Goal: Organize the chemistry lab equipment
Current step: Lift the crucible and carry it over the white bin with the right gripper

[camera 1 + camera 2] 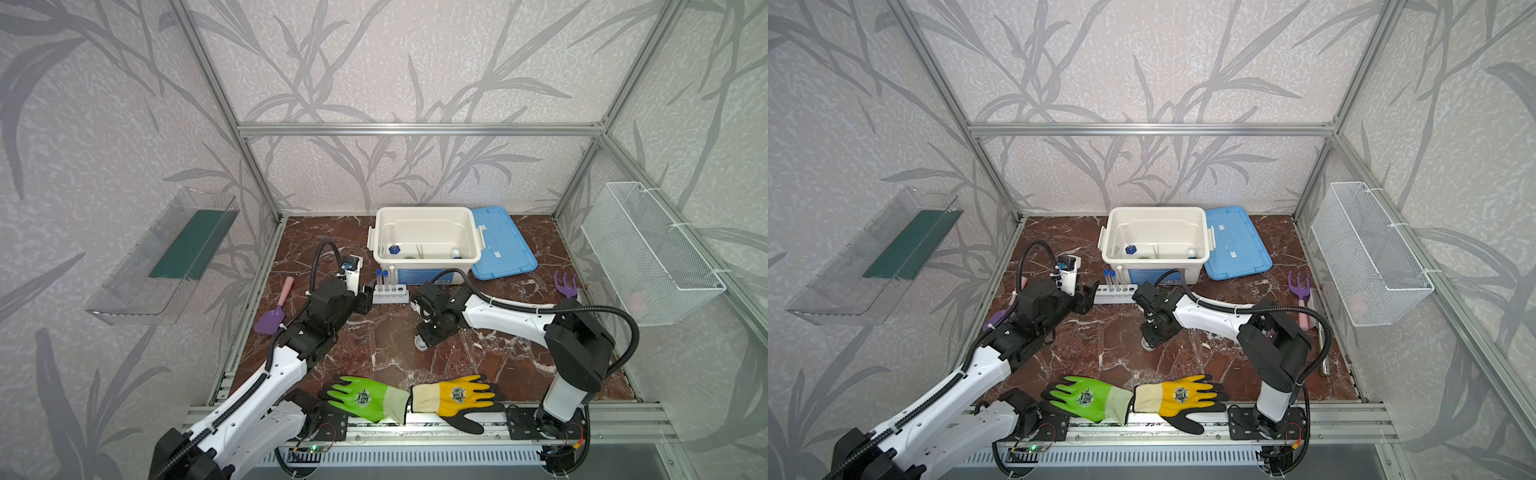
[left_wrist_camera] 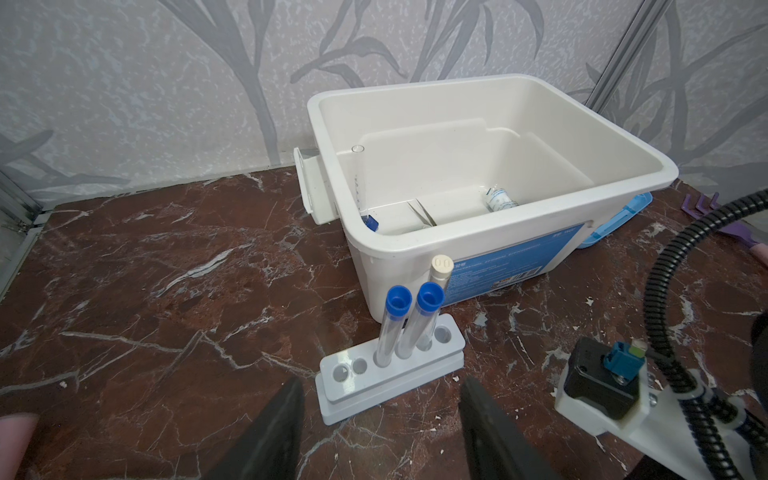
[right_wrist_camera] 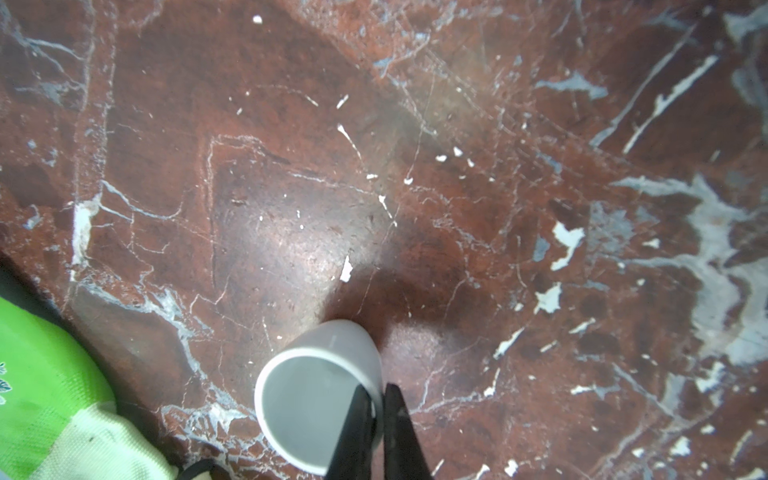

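My right gripper (image 3: 376, 401) is shut on the rim of a small white dish (image 3: 316, 395), one finger inside and one outside. The dish stands upright on the marble near the table's middle (image 1: 420, 344). A white rack (image 2: 374, 374) stands in front of the bin with three capped test tubes (image 2: 399, 328) upright in it, two blue-capped and one white-capped. My left gripper (image 2: 382, 382) is open at the rack's left end (image 1: 390, 295), its fingers raised, with the rack ahead of them. Inside the white bin (image 1: 424, 211) are the blue-based cylinder (image 1: 393, 248), tweezers (image 1: 420, 250) and the small bottle (image 1: 456, 252).
A blue lid (image 1: 503, 245) lies right of the bin. Green (image 1: 365, 399) and yellow (image 1: 457, 399) gloves lie at the front edge. A purple trowel (image 1: 272, 316) is at the left and a purple rake (image 1: 566, 284) at the right. A wire basket (image 1: 652, 249) hangs on the right wall.
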Controlling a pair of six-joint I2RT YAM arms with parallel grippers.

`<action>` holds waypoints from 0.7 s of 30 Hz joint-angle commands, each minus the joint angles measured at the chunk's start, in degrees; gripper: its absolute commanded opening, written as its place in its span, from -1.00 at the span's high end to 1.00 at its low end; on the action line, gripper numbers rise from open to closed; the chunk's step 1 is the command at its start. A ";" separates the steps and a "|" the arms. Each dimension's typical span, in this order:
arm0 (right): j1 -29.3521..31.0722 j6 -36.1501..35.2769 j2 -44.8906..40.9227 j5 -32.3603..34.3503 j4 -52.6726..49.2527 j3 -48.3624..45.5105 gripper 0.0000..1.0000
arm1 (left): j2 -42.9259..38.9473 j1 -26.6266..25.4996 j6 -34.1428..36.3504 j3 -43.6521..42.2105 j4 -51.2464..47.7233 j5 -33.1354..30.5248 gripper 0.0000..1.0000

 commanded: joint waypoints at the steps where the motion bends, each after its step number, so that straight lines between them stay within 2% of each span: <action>1: -0.12 -2.33 0.40 -0.16 -4.92 4.32 0.87 | 0.33 0.42 -0.24 2.35 -0.19 0.65 -0.21; 4: -0.44 -4.03 1.03 -0.44 -9.80 8.38 0.93 | 0.30 0.50 -0.29 2.52 -0.45 0.71 -0.21; 21: -7.30 -9.57 -0.28 -0.06 -24.74 31.65 0.93 | 2.59 3.48 -0.32 7.32 -3.30 4.85 -0.18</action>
